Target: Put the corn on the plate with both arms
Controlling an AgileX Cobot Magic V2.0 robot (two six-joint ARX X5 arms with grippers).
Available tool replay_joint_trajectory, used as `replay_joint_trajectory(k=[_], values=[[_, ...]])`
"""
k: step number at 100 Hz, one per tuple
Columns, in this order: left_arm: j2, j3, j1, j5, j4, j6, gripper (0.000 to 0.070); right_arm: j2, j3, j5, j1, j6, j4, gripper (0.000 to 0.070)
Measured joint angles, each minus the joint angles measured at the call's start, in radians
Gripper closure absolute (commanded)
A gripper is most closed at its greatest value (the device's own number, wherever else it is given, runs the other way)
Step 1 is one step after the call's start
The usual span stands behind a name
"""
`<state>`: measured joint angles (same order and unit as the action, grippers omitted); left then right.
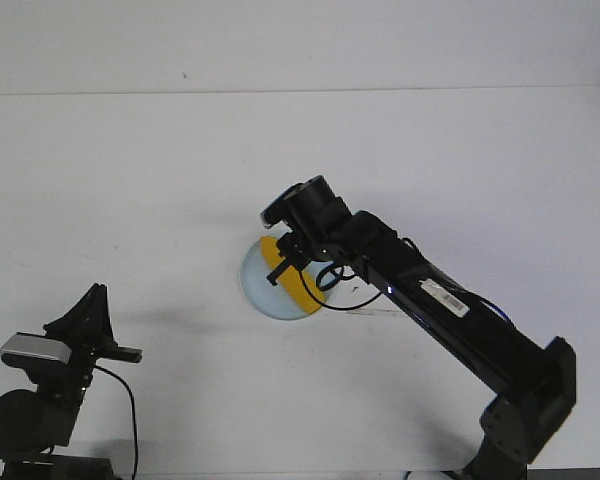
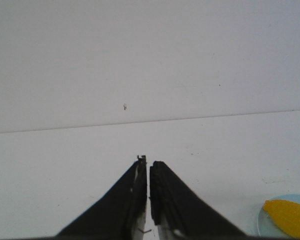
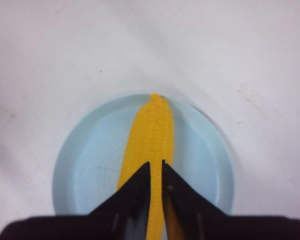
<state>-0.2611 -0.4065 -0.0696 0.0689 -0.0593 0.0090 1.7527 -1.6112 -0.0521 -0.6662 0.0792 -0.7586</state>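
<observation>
The yellow corn [image 1: 302, 285] lies on the pale blue plate [image 1: 252, 282] at the table's middle. In the right wrist view the corn [image 3: 152, 127] runs across the plate [image 3: 90, 165], its pointed end at the rim. My right gripper [image 1: 278, 268] hangs just above the corn. Its jaws [image 3: 156, 164] stand a narrow slit apart, far narrower than the cob, and hold nothing. My left gripper [image 1: 97, 292] is shut and empty at the front left, well away from the plate. In the left wrist view [image 2: 148, 165] the corn [image 2: 290, 217] and plate [image 2: 261, 220] show at the edge.
The white table [image 1: 130, 180] ends at a white wall behind. The right arm [image 1: 450, 310] and its black cable [image 1: 325, 280] reach over the plate's right side. The left arm's base [image 1: 25, 420] sits at the front left corner.
</observation>
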Motion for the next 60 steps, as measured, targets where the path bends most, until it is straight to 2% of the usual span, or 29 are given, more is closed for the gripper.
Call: replay_joint_trajectory(k=[17, 45, 60], values=[[0.0, 0.0, 0.0, 0.0, 0.0, 0.0, 0.0699, -0.137, 0.199, -0.002, 0.05, 0.01, 0.121, 0.0662], [0.0, 0.0, 0.0, 0.0, 0.0, 0.0, 0.0699, -0.409, 0.522, 0.001, 0.209, 0.009, 0.244, 0.0662], [0.0, 0.0, 0.0, 0.0, 0.0, 0.0, 0.0699, -0.555, 0.653, 0.0, 0.306, -0.022, 0.322, 0.0662]])
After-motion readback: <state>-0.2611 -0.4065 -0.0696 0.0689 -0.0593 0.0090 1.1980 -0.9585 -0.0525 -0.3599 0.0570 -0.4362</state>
